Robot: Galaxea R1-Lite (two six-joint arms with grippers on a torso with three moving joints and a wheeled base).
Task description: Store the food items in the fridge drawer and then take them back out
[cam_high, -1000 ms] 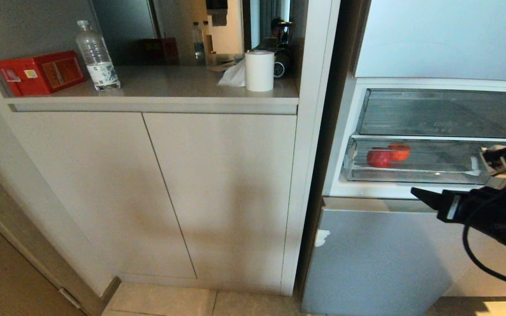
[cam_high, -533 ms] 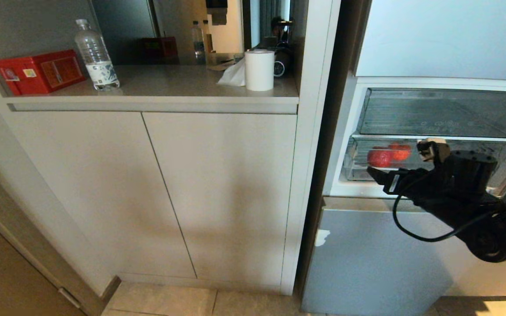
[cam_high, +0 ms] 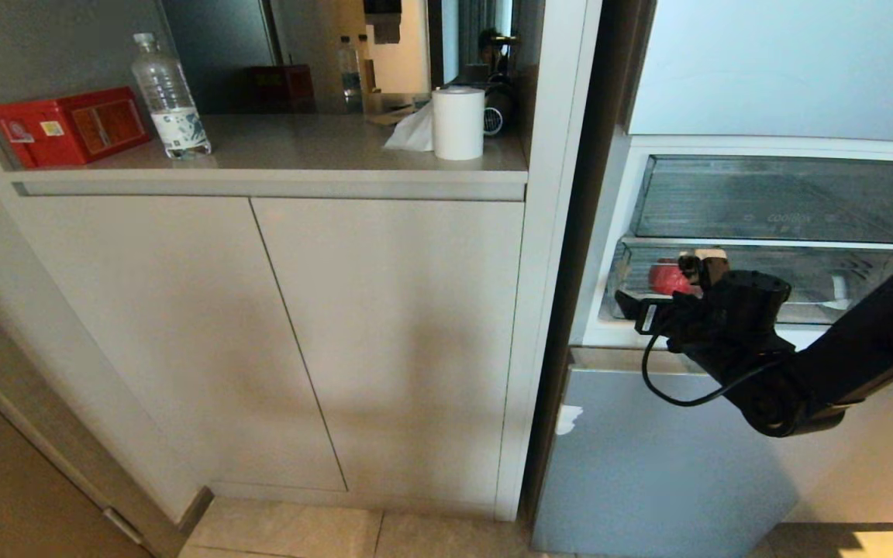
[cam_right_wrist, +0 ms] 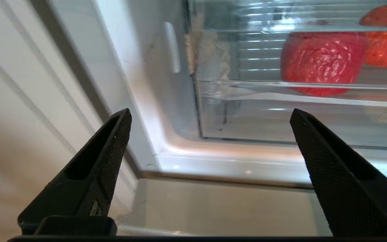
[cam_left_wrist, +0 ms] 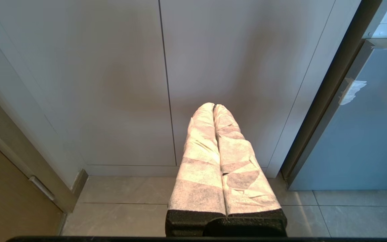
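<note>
Head overview; right wrist near fridge drawer (cam_right_wrist: 281,101)

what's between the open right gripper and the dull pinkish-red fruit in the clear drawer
The clear plastic drawer's front wall. The right gripper, jaws wide, sits outside, below its lip; the pinkish-red round fruit lies behind that wall, beside the bright red piece.

Faint pale lettering on the front of the upper clear bin (cam_high: 784,201), right of frame centre in the head view; too dim to read. Labels on the red box (cam_high: 70,126) and water bottle (cam_high: 170,99), upper left, illegible.
</note>
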